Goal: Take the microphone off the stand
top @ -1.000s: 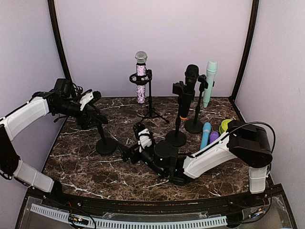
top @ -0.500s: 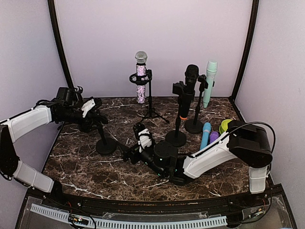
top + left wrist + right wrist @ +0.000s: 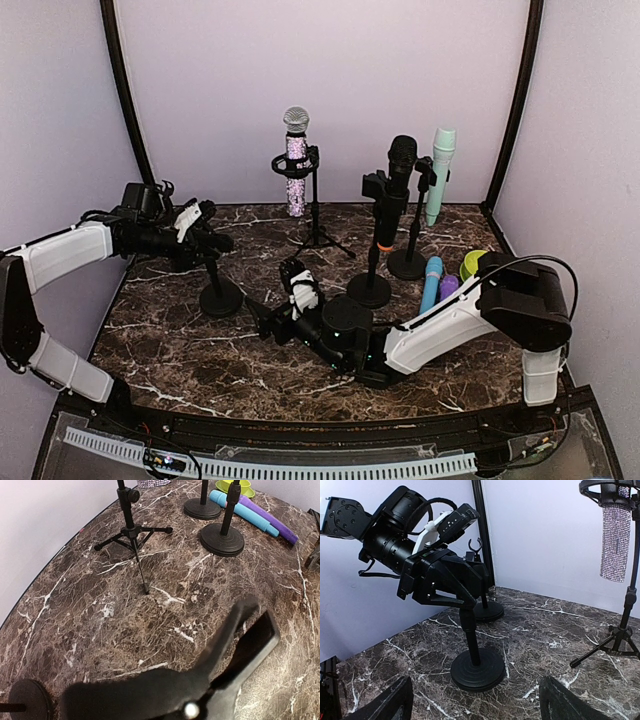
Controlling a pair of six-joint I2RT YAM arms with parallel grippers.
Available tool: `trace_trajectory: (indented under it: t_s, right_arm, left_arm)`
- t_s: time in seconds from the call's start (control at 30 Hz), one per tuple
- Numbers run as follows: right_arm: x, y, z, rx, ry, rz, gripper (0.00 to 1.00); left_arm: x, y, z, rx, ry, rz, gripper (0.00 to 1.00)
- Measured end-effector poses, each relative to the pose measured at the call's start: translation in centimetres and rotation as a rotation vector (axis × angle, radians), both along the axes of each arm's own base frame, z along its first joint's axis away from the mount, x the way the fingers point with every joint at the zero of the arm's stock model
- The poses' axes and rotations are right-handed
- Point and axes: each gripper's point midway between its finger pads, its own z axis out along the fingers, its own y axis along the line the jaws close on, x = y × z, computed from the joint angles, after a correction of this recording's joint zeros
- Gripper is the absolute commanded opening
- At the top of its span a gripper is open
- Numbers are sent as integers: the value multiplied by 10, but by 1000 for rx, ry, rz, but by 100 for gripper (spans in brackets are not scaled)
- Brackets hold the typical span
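Microphone: three sit in holders in the top view. A glitter microphone (image 3: 296, 170) is at upper centre, a black microphone (image 3: 400, 165) is right of centre and a teal microphone (image 3: 440, 170) is further right. I cannot tell which one is meant.
Left gripper (image 3: 445, 577): closed around the head of a short stand (image 3: 477, 672), centre left in the right wrist view. No microphone shows in that head.
Right gripper (image 3: 476, 702): spread wide and holding nothing, well above the table (image 3: 180, 340) and facing the short stand.
Step in hand: probably bracing or shifting the short stand; no microphone is being lifted yet.
Doing it well: hold the stand's base flat on the table. Draw a microphone straight out along its holder's axis while the other arm pins the base.
Risk: the tall stands look top-heavy, so a sideways tug could topple one into its neighbours.
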Motion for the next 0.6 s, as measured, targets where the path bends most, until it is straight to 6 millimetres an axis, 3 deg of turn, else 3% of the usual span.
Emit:
trace_trajectory:
  t_s: [0.17,0.33,0.6]
  right_arm:
    - [0,0,-1,-5,2,0,87]
    - [0,0,-2,-6,5,0,87]
    - [0,0,-2,-3,8,0,87]
  left_arm:
    - [1,-3,2,-2,-14,-12,21]
    - [10,7,3,23,-32,21,20]
    - [52,87,7,87,-73,222,19]
